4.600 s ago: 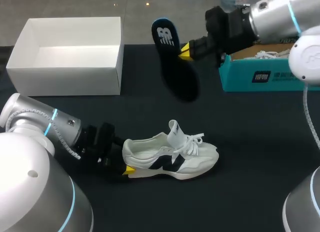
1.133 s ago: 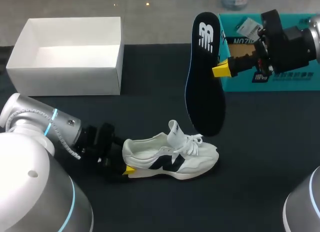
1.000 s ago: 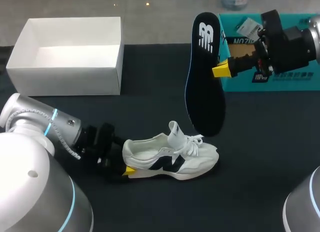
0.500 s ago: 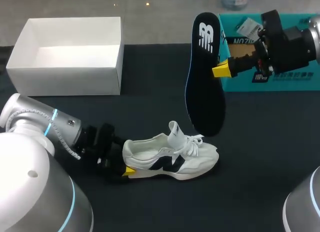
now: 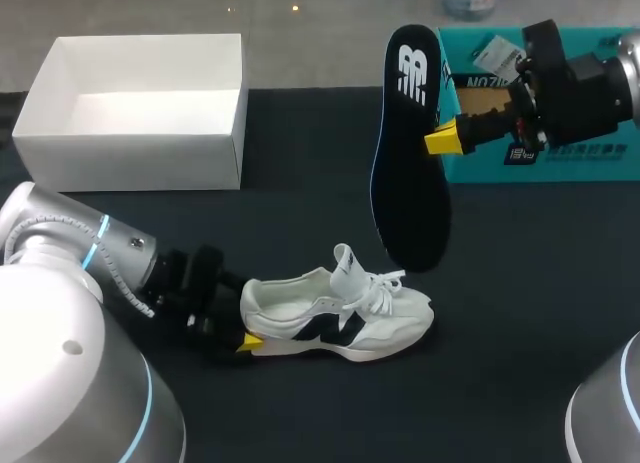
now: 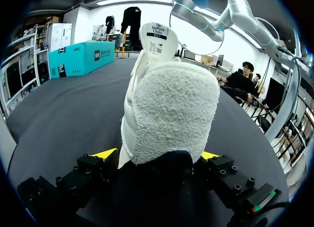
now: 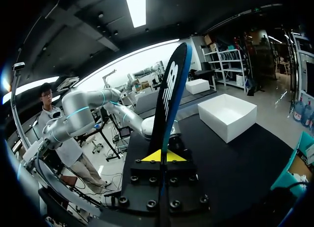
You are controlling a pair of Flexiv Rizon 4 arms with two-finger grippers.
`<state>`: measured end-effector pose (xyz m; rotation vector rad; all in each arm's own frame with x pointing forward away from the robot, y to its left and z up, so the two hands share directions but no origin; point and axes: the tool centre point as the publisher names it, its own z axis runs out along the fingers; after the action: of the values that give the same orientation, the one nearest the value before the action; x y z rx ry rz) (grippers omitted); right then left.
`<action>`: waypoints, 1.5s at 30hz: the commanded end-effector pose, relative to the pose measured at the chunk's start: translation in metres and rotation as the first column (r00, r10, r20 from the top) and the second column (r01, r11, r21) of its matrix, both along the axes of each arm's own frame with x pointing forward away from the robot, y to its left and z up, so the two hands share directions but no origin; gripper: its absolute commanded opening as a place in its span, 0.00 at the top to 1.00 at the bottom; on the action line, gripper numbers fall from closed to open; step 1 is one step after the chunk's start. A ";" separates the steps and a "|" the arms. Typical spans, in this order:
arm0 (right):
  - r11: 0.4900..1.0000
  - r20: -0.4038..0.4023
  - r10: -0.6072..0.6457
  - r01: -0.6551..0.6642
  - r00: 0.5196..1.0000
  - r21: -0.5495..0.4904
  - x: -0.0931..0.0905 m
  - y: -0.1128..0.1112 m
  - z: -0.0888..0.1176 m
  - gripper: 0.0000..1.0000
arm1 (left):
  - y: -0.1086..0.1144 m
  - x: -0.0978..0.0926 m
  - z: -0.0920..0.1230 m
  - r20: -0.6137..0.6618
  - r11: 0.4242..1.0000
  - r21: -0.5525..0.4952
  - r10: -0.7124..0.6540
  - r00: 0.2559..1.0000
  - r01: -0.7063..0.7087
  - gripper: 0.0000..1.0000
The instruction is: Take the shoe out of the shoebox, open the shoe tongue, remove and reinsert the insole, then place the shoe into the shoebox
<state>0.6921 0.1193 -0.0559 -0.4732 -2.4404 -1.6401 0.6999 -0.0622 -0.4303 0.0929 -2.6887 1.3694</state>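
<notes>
Dark tabletop [image 5: 480, 383] is spread beneath everything, and a white shoe [image 5: 340, 318] with a dark side mark is seen resting upright on its sole near the middle of it. The shoe's tongue is raised and stands up from the opening, with the white laces lying loose just ahead of it. At the shoe's heel the left gripper [image 5: 243, 328] is placed low against the tabletop. In the left wrist view the padded heel is seen clamped between its two yellow-tipped fingers [image 6: 104, 154], one pressed on each side. Above the shoe's forefoot, a dark insole [image 5: 410, 183] with a white mark at its upper end is held nearly upright. Its lower end hangs close over the laces and is not seen to touch them. The insole is pinched edge-on by the right gripper [image 5: 432, 140], whose fingers are closed on it at a point in its upper half. Beyond the shoe's heel end, well apart from it, an open white shoebox [image 5: 130, 163] is set on the far part of the tabletop. Beyond the shoe's toe end, also well apart, a teal box [image 5: 590, 163] is seen behind the right gripper.
</notes>
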 end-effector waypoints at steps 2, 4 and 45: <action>1.000 -0.002 -0.001 0.001 1.000 -0.003 0.001 0.001 0.000 1.00 | -0.002 -0.006 0.003 0.008 0.999 0.034 0.002 1.000 -0.002 0.00; 1.000 -0.002 -0.001 0.001 1.000 -0.003 0.001 0.001 0.000 1.00 | -0.002 -0.006 0.003 0.008 0.999 0.034 0.002 1.000 -0.002 0.00; 1.000 -0.002 -0.001 0.001 1.000 -0.003 0.001 0.001 0.000 1.00 | -0.011 0.005 0.021 0.024 0.933 0.354 -0.081 0.996 0.067 0.00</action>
<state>0.6920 0.1188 -0.0555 -0.4734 -2.4409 -1.6385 0.7049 -0.0711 -0.4111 -0.0024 -2.8970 0.8943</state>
